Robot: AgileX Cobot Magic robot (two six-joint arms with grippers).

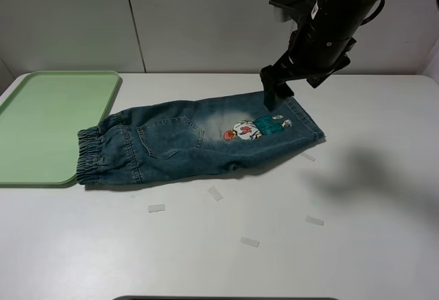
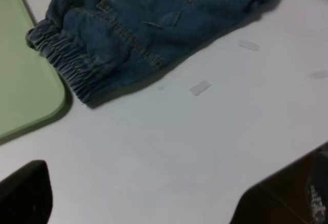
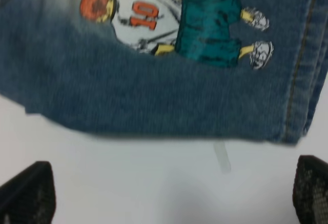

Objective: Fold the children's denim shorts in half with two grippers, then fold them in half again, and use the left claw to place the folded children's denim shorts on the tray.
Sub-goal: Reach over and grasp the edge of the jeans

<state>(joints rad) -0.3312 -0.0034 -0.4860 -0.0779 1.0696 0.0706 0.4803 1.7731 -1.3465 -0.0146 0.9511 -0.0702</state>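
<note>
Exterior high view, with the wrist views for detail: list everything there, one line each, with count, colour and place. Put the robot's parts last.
Shorts: one, blue denim, flat on the middle of the table, waistband toward the tray.
Patch: one, cartoon figure in white, orange and teal, on the shorts' leg near the hem.
Tray: one, pale green, on the left of the table.
Strips: five, small and whitish, scattered on the table in front of the shorts and to their right.
Table: one, white, under everything.
Left gripper: one, black, open, over bare table in front of the waistband end.
Right gripper: one, black, open, at the shorts' hem end.
</note>
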